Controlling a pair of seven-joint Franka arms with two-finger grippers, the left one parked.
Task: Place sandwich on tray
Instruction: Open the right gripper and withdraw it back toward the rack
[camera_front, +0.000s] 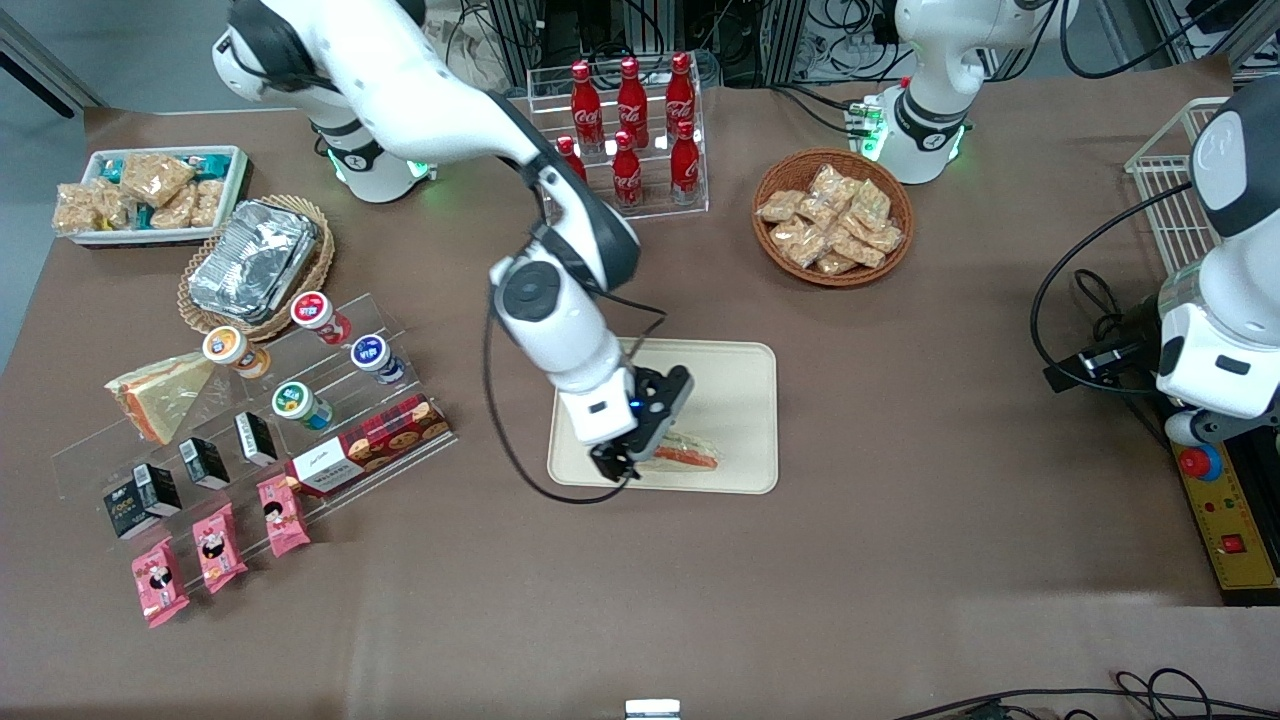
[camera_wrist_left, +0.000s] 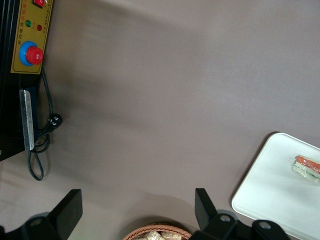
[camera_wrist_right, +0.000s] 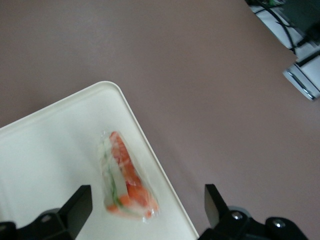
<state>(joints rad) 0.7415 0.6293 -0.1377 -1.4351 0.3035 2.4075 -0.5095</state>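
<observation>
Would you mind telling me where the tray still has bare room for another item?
The tray is bare over its half farther from the front camera. The sandwich lies on its near part, close to the rim, and the open pincer hangs over it, so it is crowded there. The brown tablecloth toward the parked arm is also free.

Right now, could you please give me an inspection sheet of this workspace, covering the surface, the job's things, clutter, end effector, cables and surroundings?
Surface: brown cloth, flat.
Job's things: sandwich lies on the tray, near the tray's edge closest to the front camera.
Clutter: second sandwich, snack basket, cola rack, foil container, all off the tray.
End effector: end effector open, above the sandwich, not gripping it.
Cables: black cable loops from the working arm through the air back to its gripper.
Surroundings: control box with red button at the parked arm's end.
</observation>
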